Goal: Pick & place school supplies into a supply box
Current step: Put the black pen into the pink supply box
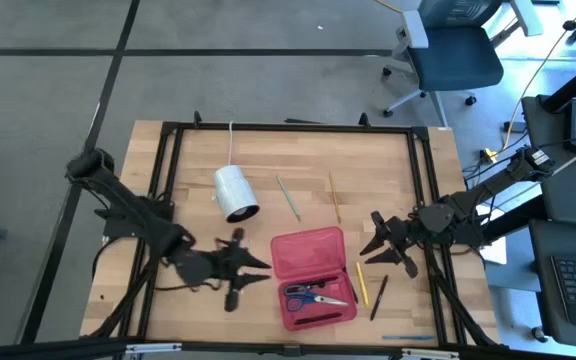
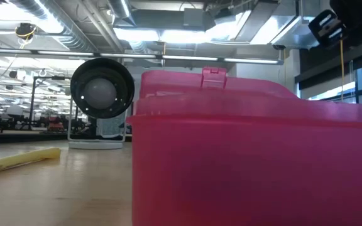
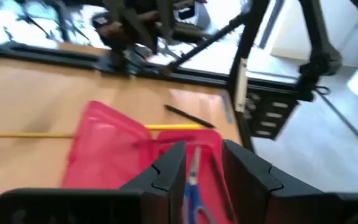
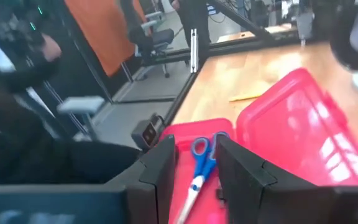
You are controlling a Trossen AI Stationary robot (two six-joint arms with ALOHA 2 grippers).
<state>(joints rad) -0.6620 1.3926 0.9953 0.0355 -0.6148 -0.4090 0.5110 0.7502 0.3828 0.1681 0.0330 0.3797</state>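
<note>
The red supply box lies open near the table's near edge, its lid folded toward the far side. Blue-handled scissors and a dark pen lie in its tray. My left gripper hovers open just left of the box; the scissors show between its fingers. My right gripper hovers open just right of the box, facing the scissors. A yellow pencil and a black pen lie on the table right of the box. A green pencil and a wood-coloured pencil lie farther back.
A white cylinder with a cord lies on its side left of the green pencil, behind the box. A black frame runs around the table. An office chair stands beyond the far edge. Bare wood shows at the table's far middle.
</note>
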